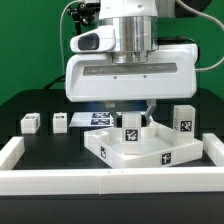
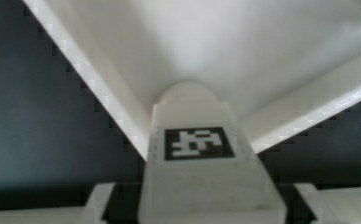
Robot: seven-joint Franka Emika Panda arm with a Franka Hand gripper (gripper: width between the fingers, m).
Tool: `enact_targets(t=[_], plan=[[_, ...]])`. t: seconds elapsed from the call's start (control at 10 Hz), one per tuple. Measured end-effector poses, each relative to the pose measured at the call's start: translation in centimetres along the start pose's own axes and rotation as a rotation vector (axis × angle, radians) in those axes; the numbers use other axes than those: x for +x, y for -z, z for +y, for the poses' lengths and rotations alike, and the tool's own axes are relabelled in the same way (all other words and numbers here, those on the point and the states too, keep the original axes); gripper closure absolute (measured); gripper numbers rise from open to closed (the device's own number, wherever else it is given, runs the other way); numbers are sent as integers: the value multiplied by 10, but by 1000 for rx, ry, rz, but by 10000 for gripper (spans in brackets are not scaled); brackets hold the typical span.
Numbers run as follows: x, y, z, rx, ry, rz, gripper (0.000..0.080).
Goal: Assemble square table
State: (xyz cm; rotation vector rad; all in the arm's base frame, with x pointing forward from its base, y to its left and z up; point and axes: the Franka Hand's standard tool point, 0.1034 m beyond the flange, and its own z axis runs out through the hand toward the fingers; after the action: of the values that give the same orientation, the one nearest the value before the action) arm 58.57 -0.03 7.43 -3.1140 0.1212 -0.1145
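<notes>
The square table's white slab (image 1: 150,155) lies on the dark table near the front wall. In it stands a white leg post (image 1: 129,130) with a tag on its side. My gripper (image 1: 130,112) hangs right over that post, under the wide white wrist mount. In the wrist view the tagged leg post (image 2: 196,143) fills the space between my fingers (image 2: 109,203), with only a thin dark band on each side. My gripper (image 2: 203,208) is shut on it. Behind the post a corner of the slab (image 2: 212,50) shows. Another leg post (image 1: 183,120) stands at the exterior view's right.
Two small leg posts (image 1: 30,123) (image 1: 60,122) sit at the exterior view's left. The marker board (image 1: 100,118) lies flat behind the slab. A low white wall (image 1: 100,180) borders the front and both sides of the work area.
</notes>
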Motion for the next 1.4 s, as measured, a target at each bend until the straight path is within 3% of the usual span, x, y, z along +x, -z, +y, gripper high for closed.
enact_targets(t=[0.3, 1.4], plan=[[0, 0, 1, 1, -111, 1, 509], [5, -3, 0, 25, -1226, 2, 508]])
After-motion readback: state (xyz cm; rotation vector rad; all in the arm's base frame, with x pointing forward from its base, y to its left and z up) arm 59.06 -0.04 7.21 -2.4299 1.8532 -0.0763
